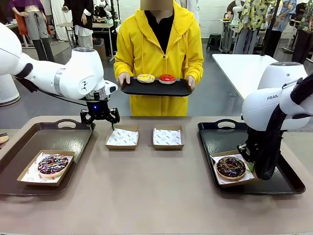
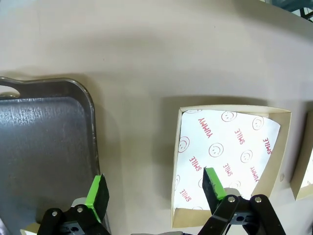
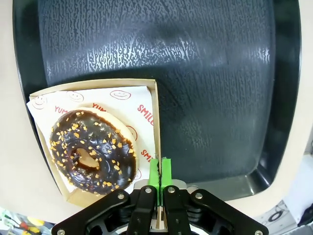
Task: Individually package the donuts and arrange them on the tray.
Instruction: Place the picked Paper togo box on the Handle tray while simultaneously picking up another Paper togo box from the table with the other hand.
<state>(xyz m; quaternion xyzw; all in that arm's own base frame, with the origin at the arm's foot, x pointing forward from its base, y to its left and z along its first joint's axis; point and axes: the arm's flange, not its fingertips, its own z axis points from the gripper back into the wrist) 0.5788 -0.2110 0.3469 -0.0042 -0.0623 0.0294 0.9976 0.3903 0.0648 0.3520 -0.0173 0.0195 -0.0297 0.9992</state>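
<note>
yellow donut and red donut lie on the person's tray. we judge them soft, light and sticky-glazed, best lifted by the sides. left gripper gapes just nearer than that tray. right gripper pinches the dark donut's box.

A white table stands on grey floor, with perhaps a stool beyond.

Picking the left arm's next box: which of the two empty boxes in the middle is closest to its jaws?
The empty box on the robot's left of the pair; the open jaws hang over its edge. The other box sits farther right.
</note>
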